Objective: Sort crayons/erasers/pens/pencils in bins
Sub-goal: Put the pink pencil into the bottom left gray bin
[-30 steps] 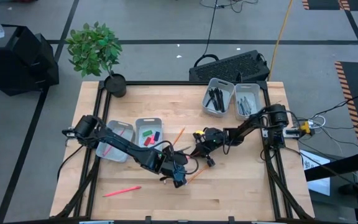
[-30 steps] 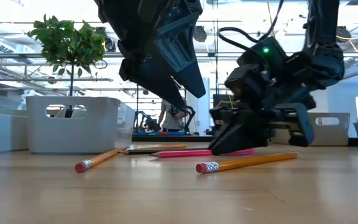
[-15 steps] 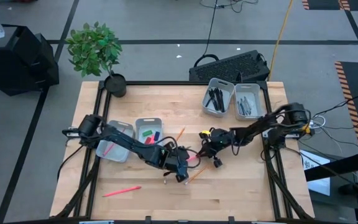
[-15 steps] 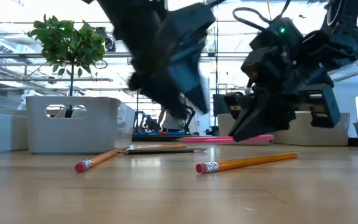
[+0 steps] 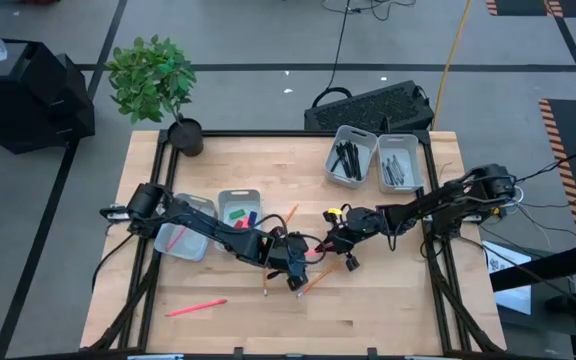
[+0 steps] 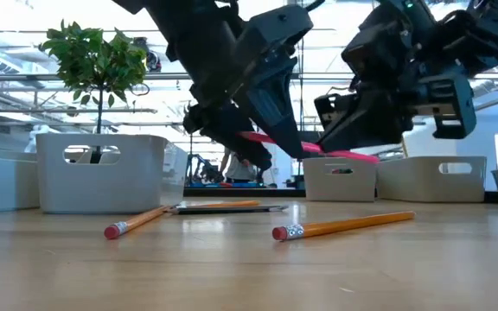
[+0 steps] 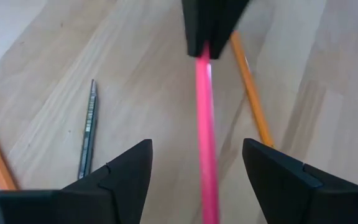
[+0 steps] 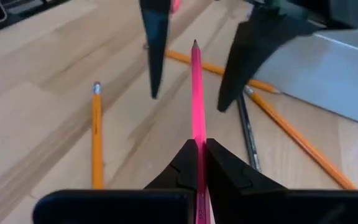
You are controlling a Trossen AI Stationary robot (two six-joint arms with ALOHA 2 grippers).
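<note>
High view: on the pale wooden counter [image 5: 388,300] four light-grey plastic bins with rounded corners stand as two pairs. In the far right pair, one bin [image 5: 349,155] holds black pens and its neighbour [image 5: 398,160] holds thin dark sticks that are too small to name. In the left pair, the inner bin [image 5: 237,211] carries small stubby erasers in green, pink and blue, and the outer bin [image 5: 186,226] shows a pink-red stick, partly under the left arm. At mid-counter the right gripper [image 5: 345,232] has its jaws closed on a pink pencil [image 8: 197,93], held level and clear of the wood in the low view. The pencil's pointed tip reaches between the wide-spread jaws of the left gripper [image 7: 196,163], whose fingers [image 7: 126,171] stand either side of the pencil without touching it. Below them on the wood lie orange pencils with metal ferrules and pink erasers [image 6: 342,225] and a slim dark-grey pencil [image 7: 89,127]. Another pink pencil [image 5: 196,307] lies apart near the counter's front left. A potted plant [image 5: 155,85] stands at the far left corner.
</note>
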